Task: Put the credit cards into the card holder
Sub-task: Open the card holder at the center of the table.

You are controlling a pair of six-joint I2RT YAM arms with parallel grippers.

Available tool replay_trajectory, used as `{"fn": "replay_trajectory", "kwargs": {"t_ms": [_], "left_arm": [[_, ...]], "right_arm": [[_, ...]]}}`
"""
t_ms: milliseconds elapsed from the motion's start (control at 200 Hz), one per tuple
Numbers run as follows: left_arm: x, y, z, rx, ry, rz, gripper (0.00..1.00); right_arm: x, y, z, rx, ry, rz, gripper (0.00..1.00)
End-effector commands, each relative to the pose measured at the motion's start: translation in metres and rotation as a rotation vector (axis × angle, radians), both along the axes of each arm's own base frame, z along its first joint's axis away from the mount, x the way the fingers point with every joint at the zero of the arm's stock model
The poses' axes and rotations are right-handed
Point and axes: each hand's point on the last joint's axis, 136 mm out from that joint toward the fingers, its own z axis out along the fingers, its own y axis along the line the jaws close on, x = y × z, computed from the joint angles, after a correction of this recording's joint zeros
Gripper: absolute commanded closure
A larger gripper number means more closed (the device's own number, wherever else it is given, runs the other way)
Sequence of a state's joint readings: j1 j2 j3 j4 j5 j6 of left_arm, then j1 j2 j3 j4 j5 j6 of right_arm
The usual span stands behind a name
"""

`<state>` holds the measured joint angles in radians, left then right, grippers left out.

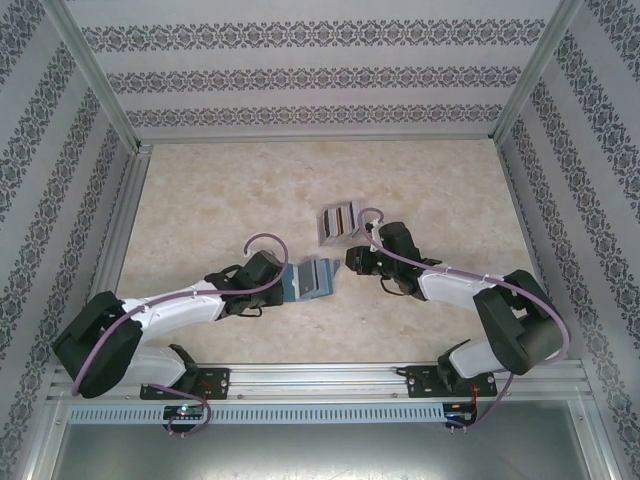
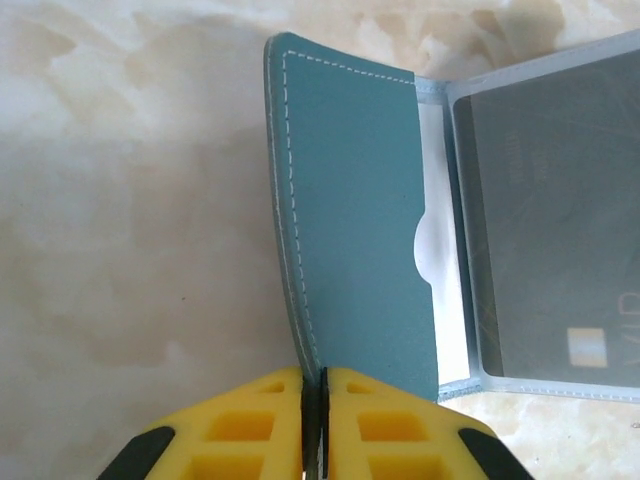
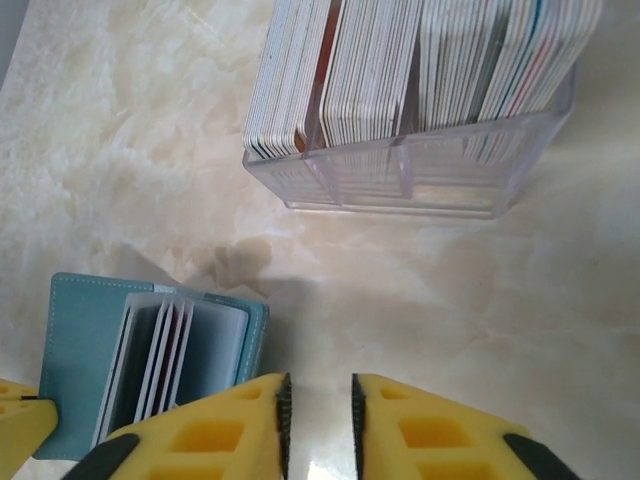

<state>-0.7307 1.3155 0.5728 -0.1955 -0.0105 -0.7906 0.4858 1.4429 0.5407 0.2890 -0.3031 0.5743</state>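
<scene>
The left gripper point(image 2: 323, 388) is clamped on the edge of the card holder's point(image 2: 360, 220) teal cover, propping it open on the table point(image 1: 200, 200). The right gripper point(image 3: 320, 402), fingers slightly parted and empty, hovers just beside the card holder. Beyond the holder, the credit cards point(image 3: 400, 70) stand in a clear rack point(image 3: 420, 185). A clean pick would pinch one card's top edge and lift it straight up.

Blurred letters, perhaps "VI", stand on the pocketed card point(image 2: 540, 230).
</scene>
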Motion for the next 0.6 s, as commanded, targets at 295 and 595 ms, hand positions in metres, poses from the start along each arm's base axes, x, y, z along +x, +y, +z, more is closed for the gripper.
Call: {"fn": "replay_trajectory", "kwargs": {"t_ms": [295,595], "left_arm": [[0.004,0.000,0.011,-0.078,-0.047,0.049,0.83],[0.007,-0.006,0.000,-0.080,-0.030,0.041,0.85]], "right_arm": [[-0.003,-0.002,0.027,0.004,-0.055,0.050,0.69],[-0.046,0.066,0.041,0.064,0.065,0.304,0.69]]}}
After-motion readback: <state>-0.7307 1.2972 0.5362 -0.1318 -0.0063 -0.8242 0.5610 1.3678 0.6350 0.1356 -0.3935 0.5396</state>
